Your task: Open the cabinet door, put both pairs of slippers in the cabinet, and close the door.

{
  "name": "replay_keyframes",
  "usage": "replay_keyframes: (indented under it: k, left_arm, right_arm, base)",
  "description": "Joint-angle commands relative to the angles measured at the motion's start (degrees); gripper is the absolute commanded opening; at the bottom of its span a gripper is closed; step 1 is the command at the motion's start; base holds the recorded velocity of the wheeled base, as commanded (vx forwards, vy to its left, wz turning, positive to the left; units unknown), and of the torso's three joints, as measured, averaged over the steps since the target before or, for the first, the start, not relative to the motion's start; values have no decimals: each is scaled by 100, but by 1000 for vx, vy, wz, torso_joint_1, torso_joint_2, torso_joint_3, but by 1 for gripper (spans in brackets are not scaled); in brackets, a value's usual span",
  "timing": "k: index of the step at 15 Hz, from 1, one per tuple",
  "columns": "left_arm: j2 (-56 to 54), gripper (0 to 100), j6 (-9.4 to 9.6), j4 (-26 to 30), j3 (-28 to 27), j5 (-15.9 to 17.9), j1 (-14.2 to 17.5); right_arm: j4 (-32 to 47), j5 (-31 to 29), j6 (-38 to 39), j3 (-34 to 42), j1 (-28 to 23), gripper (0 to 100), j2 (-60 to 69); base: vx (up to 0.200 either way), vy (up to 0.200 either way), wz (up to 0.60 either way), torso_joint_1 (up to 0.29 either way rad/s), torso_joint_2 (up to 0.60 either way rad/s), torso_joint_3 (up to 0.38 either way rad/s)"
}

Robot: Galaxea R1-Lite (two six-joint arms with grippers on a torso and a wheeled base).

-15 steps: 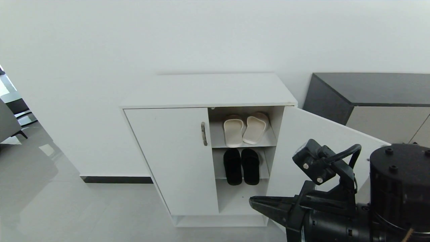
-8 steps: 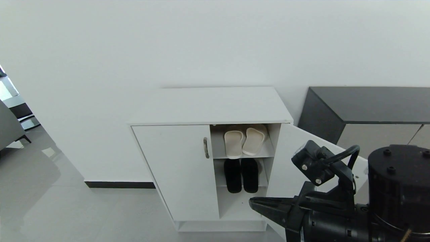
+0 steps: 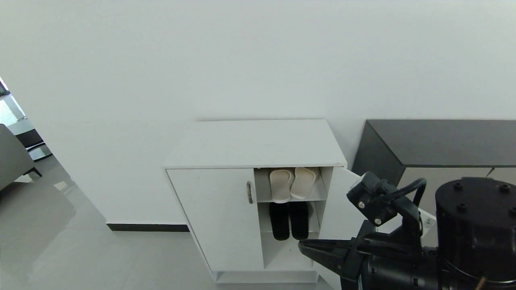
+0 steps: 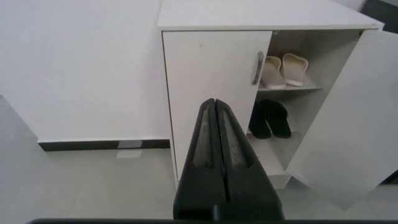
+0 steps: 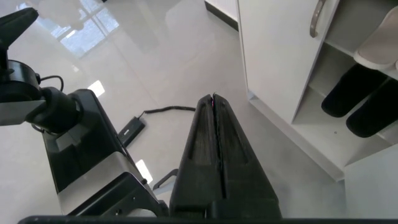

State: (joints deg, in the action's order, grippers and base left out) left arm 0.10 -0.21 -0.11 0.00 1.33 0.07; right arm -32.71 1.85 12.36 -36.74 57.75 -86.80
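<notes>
The white cabinet point(image 3: 254, 143) stands against the wall with its left door point(image 3: 217, 217) shut and its right door point(image 3: 342, 209) swung open. A white pair of slippers point(image 3: 292, 183) lies on the upper shelf and a black pair point(image 3: 288, 220) on the shelf below. My right gripper point(image 3: 302, 245) is shut and empty, low in front of the open door, pointing left. The left wrist view shows my left gripper point(image 4: 215, 102) shut and empty, well back from the cabinet point(image 4: 261, 12), facing the shut door beside the handle point(image 4: 257, 67). The right wrist view shows the right gripper point(image 5: 213, 98) over the floor near the black pair point(image 5: 360, 99).
A dark sideboard point(image 3: 439, 141) stands right of the cabinet, close behind the open door. A black baseboard point(image 3: 147, 227) runs along the wall at the left. Grey tiled floor point(image 3: 100, 262) stretches in front, with a grey chair point(image 3: 12, 161) at the far left.
The whole head picture has shifted: the cabinet now sits lower and looks smaller, so the camera has moved. Slippers, doors and the shut right gripper look unchanged.
</notes>
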Motion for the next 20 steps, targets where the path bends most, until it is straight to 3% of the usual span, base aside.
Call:
replay_keyframes:
  k: [1, 6, 12, 20]
  left_arm:
    - [-1, 0, 3, 2, 0, -1, 1]
    - [-1, 0, 3, 2, 0, -1, 1]
    - [-1, 0, 3, 2, 0, -1, 1]
    - [-1, 0, -6, 2, 0, -1, 1]
  right_arm:
    - [-52, 8, -6, 36, 9, 0, -21]
    - [-87, -10, -41, 71, 9, 0, -65]
    - [-87, -27, -41, 71, 9, 0, -127]
    - [-183, -71, -32, 36, -211, 0, -180]
  base:
    - [0, 0, 0, 85, -183, -85]
    - [0, 0, 0, 8, -13, -7]
    - [-200, 0, 0, 8, 2, -1]
    - [0, 0, 0, 0, 0, 0]
